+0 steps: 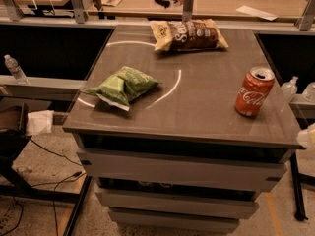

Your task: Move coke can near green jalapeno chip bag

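Smooth, pale cream gripper (308, 134) barely visible at the right edge.

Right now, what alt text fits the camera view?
A coke can stands upright near the right edge of the table, well apart from the green jalapeno chip bag lying at left. A brown chip bag lies at the back; the tool is just a pale sliver at the frame's right edge.
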Robot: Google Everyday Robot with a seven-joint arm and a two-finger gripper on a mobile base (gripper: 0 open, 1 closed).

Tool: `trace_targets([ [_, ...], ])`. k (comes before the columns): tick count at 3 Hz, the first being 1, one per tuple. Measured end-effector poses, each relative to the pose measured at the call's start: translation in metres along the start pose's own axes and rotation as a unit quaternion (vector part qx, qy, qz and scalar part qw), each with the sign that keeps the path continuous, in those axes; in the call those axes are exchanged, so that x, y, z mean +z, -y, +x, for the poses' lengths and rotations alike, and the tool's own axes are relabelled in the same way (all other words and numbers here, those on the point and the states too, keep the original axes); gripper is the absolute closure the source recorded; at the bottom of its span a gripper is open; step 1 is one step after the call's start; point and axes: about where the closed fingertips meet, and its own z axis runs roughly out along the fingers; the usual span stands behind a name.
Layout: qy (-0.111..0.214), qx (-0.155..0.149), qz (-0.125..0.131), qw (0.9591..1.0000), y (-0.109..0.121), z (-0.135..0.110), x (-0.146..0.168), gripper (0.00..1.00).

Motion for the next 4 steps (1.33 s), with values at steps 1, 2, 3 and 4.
trace_targets([
  [1, 0.063, 0.056, 0.011, 0.9963, 0.002, 0.023, -0.01, 0.0],
  [2, 0.063, 0.056, 0.011, 0.9964, 0.001, 0.023, -0.009, 0.0],
  [3, 0.079, 0.084, 0.017, 0.9931, 0.005, 0.023, -0.009, 0.0],
  [4, 0.127, 0.134, 0.029, 0.9823, 0.015, 0.037, -0.004, 0.0],
])
